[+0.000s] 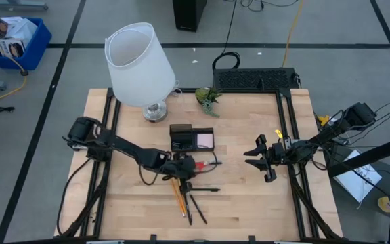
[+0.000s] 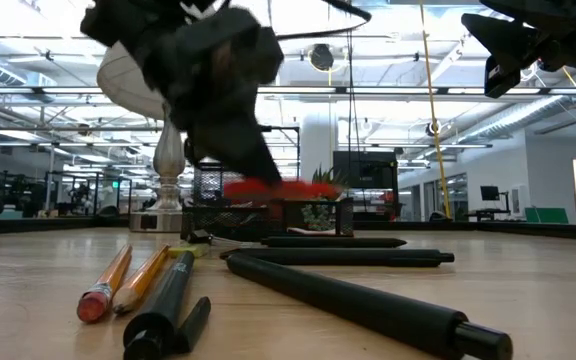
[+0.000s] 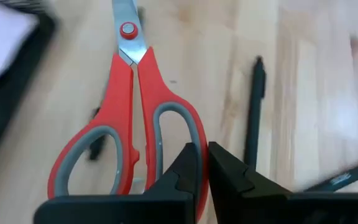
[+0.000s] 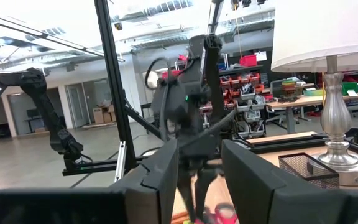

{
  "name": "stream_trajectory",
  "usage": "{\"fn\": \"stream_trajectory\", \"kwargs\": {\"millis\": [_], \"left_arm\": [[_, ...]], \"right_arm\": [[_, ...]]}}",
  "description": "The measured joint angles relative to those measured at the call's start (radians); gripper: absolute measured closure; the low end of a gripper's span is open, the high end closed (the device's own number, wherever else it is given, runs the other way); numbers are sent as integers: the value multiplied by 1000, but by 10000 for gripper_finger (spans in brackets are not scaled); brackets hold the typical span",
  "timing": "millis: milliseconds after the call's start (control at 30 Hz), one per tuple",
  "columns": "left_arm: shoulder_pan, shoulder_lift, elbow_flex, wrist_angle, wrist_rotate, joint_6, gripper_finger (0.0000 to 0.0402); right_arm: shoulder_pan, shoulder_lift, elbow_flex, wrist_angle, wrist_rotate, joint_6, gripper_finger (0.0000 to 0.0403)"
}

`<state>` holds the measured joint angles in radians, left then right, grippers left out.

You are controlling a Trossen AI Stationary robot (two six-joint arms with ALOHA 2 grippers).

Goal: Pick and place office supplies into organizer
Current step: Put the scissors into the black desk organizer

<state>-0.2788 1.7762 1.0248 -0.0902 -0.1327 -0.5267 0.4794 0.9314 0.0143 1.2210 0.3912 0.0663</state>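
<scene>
Red-handled scissors (image 3: 135,112) with grey-lined loops are up off the table in my left gripper (image 3: 202,149), which is shut on one loop near the table's middle (image 1: 185,165). The blades point away from the fingers. Just beyond stands the organizer (image 1: 191,137), a low black tray with the pink sticky-note pad (image 1: 204,140) in it. Two orange pencils (image 1: 179,195) and black pens (image 1: 198,203) lie on the table nearer the front edge. My right gripper (image 1: 263,159) hovers open at the table's right, with nothing between its fingers (image 4: 160,168). My left gripper pinches the outer rim of one handle loop (image 3: 194,134) between its two fingertips. The fingers slant down from the table's left, roughly along the scissors. In the low view the red handles (image 2: 278,188) show level above the table top.
A white-shaded lamp (image 1: 141,68) stands at the far left. A small green plant (image 1: 208,97) and a black wire rack (image 1: 256,80) sit at the far edge. One black pen (image 1: 205,190) lies crosswise by the pencils. Bare wood lies between the two grippers.
</scene>
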Motion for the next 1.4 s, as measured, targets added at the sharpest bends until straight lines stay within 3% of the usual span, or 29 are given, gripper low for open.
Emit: {"fn": "stream_trajectory", "kwargs": {"millis": [200, 500, 667, 767, 867, 1033, 1267, 1400], "left_arm": [[-30, -133, 1, -87, -40, -96, 363], [-9, -351, 1, -355, -84, -396, 376], [63, -447, 1, -445, -13, -467, 367], [137, -472, 1, -502, 85, -520, 370], [207, -473, 20, -561, 178, -531, 373], [242, -434, 147, -658, 202, -492, 370], [294, -282, 465, -949, 221, -462, 370], [340, -158, 650, -1104, 292, -405, 370]], "right_arm": [[0, 0, 0, -3, 0, 0, 282], [0, 0, 0, -5, 0, 0, 283], [0, 0, 0, -7, 0, 0, 284], [0, 0, 0, -7, 0, 0, 285], [0, 0, 0, -7, 0, 0, 286], [0, 0, 0, -6, 0, 0, 282], [0, 0, 0, -8, 0, 0, 286], [0, 0, 0, -7, 0, 0, 284]]}}
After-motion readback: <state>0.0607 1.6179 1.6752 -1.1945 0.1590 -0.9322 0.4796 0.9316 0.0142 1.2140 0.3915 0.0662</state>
